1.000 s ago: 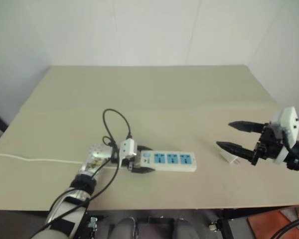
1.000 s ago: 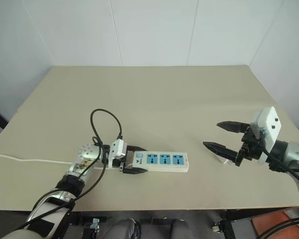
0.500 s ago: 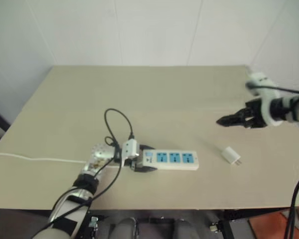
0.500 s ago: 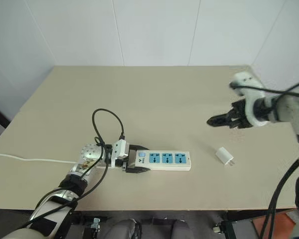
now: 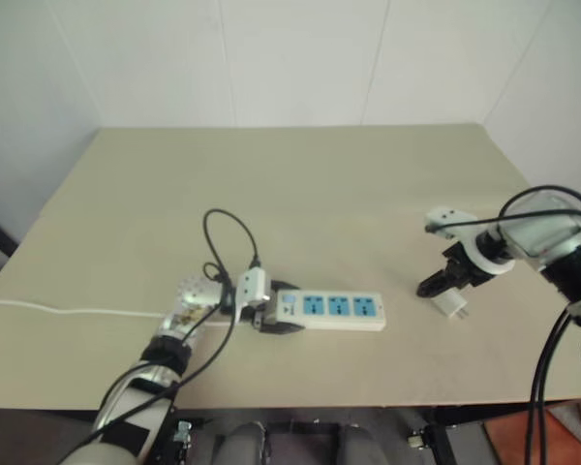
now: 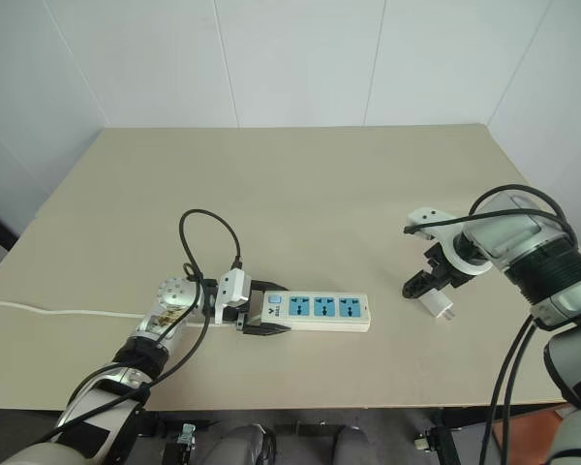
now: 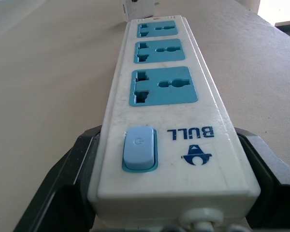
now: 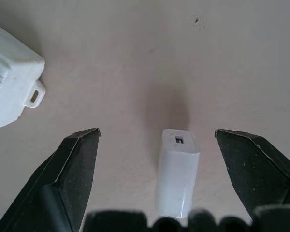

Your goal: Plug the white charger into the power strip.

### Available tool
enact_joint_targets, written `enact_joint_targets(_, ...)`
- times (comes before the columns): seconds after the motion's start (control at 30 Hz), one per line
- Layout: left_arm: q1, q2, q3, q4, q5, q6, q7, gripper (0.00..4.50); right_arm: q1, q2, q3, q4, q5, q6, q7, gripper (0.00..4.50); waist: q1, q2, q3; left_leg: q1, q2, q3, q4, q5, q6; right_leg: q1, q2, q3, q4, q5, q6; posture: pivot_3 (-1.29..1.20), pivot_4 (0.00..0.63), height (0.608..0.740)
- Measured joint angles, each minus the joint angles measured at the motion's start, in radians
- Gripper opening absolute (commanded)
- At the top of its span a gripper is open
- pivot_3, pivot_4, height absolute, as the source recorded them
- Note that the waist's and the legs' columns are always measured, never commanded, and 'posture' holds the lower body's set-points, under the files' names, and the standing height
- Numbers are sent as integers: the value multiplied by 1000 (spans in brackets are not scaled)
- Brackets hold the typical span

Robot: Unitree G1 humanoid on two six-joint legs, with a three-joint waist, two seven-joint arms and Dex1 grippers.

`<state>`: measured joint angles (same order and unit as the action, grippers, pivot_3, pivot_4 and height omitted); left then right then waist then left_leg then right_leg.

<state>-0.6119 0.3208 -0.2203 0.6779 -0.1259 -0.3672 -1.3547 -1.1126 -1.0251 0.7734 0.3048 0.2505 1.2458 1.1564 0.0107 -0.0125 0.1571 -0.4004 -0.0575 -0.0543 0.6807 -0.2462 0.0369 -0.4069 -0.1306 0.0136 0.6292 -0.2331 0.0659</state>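
Observation:
The power strip, a long white bar with three blue sockets, lies near the table's front. My left gripper is shut on its switch end, and its black fingers press both sides. The white charger lies on the table to the right of the strip, apart from it. My right gripper points down just over the charger and is open. In the right wrist view the charger lies between the spread fingers, touching neither.
The strip's thin white cord runs off the table's left edge. A black cable loop rises from my left wrist. A white boxy corner with a small lug lies near the charger. The beige table stretches bare behind.
My right gripper swung from pointing level to pointing down and dropped onto the charger's spot, still open. The left gripper and the strip stayed put.

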Motion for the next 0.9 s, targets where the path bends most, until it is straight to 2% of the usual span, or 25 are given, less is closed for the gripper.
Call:
enact_joint_targets(0.63, 37, 12, 0, -59, 1, 29, 32, 3359, 41, 106, 8, 183, -216, -120, 95, 4500, -4, 1, -1, 2, 0, 0, 0, 0, 0, 1, 0, 0, 1, 0, 0, 0, 150, 740)
enact_joint_targets(0.73, 40, 13, 0, -65, 1, 37, 34, 3359, 44, 113, 7, 184, -239, -120, 109, 3938, -4, 1, -2, 2, 0, 0, 0, 0, 0, 1, 0, 0, 1, 0, 0, 0, 150, 740)
enact_joint_targets(0.9, 47, 17, -1, -76, 1, 42, 37, 3359, 64, 108, 0, 154, -270, -120, 121, 2293, -5, 1, -2, 2, 0, 0, 0, 0, 0, 1, 0, 0, 1, 0, 0, 0, 150, 740)
